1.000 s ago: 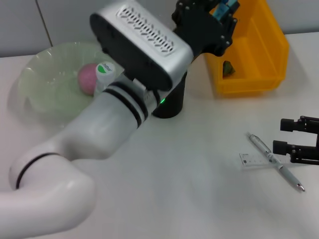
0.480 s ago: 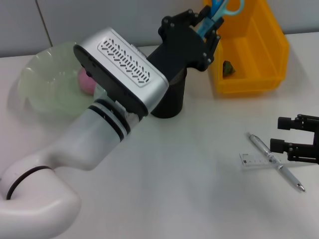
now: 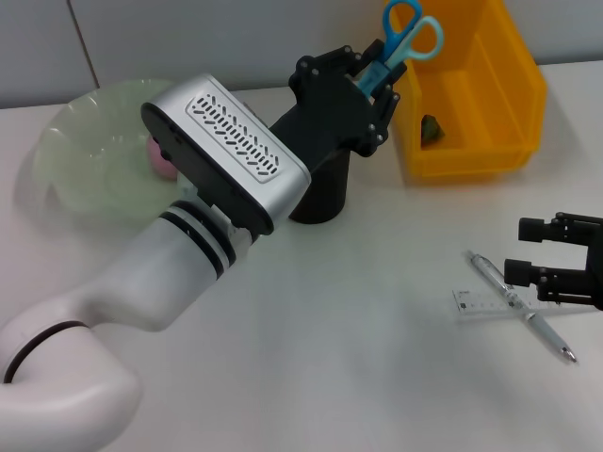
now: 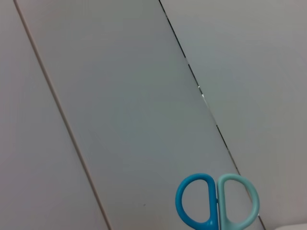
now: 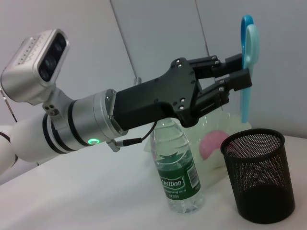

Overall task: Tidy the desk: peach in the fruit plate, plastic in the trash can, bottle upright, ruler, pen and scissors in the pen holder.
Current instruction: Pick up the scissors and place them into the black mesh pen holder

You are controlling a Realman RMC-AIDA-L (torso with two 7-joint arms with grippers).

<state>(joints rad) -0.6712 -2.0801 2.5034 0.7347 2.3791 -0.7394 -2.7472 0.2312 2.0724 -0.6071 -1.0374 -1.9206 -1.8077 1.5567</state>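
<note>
A smooth white tabletop (image 3: 358, 377) spreads across the foreground, and behind it stands a pale grey panelled wall (image 3: 188, 38) with thin dark seams (image 4: 192, 76) running between its flat panels.

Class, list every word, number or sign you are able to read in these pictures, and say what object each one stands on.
"Cestbon": green label of the clear plastic water bottle, right wrist view.
Small print under that brand: too small to read.
Markings on the clear plastic ruler on the table: too small to read.
Nothing else legible.
</note>
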